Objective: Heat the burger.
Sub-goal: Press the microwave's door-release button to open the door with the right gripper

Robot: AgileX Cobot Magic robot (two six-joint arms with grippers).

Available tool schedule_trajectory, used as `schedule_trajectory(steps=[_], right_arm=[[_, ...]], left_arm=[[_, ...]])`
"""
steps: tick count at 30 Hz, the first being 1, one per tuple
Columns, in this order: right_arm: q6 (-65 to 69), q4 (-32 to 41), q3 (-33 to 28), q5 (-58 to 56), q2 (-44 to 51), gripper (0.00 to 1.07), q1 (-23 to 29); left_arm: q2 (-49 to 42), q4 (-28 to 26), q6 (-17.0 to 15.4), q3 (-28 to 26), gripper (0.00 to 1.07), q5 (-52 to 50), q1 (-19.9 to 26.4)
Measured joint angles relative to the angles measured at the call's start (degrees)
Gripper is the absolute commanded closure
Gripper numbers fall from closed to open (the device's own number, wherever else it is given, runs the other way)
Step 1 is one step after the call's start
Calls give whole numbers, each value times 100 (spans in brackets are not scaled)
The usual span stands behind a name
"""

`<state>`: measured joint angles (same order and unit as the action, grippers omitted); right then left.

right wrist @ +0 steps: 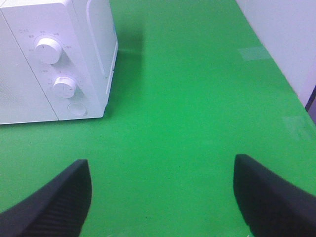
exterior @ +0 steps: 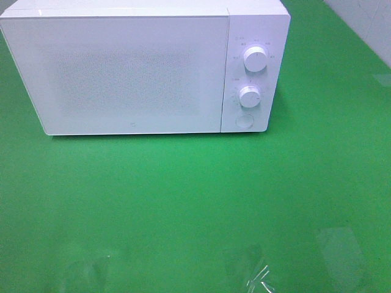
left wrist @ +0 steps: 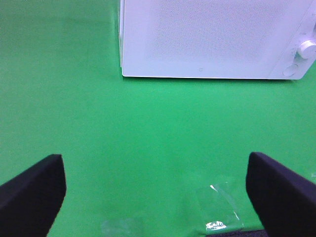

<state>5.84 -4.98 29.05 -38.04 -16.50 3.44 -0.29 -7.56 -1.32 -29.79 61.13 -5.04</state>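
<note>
No burger in your views — both pairs of jaws stand apart, empty, facing the shut microwave (exterior: 116, 73) on the counter (exterior: 183, 201).

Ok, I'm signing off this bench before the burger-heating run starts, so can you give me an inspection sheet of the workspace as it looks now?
Surface: green surface, flat, no spills seen.
Job's things: burger not in view; white microwave at the back, door shut, with upper knob, lower knob and round button on its right panel.
Clutter: clear tape patches stuck near the front edge.
Grippers: left gripper open, empty; right gripper open, empty.
Cables: nothing seen.
Surroundings: white wall along the right side.
</note>
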Motion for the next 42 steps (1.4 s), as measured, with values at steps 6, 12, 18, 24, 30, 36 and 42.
schedule_trajectory(steps=[6, 12, 18, 24, 30, 36, 42], right_arm=[[0, 0, -138, 647, -699, 31, 0], [29, 0, -160, 1404, -1484, 31, 0], [223, 6, -160, 1896, -2091, 31, 0], [264, -11, -160, 2836, -2871, 31, 0], [269, -17, -160, 3885, -3541, 31, 0], [269, -17, -298, 4899, -4142, 31, 0], [29, 498, -1123, 7019, -5099, 31, 0]], left_arm=[[0, -11, 0, 0, 15, 0, 0], [0, -17, 0, 0, 15, 0, 0], [0, -17, 0, 0, 15, 0, 0], [0, -17, 0, 0, 15, 0, 0], [0, -23, 0, 0, 15, 0, 0], [0, -23, 0, 0, 15, 0, 0], [0, -29, 0, 0, 15, 0, 0]])
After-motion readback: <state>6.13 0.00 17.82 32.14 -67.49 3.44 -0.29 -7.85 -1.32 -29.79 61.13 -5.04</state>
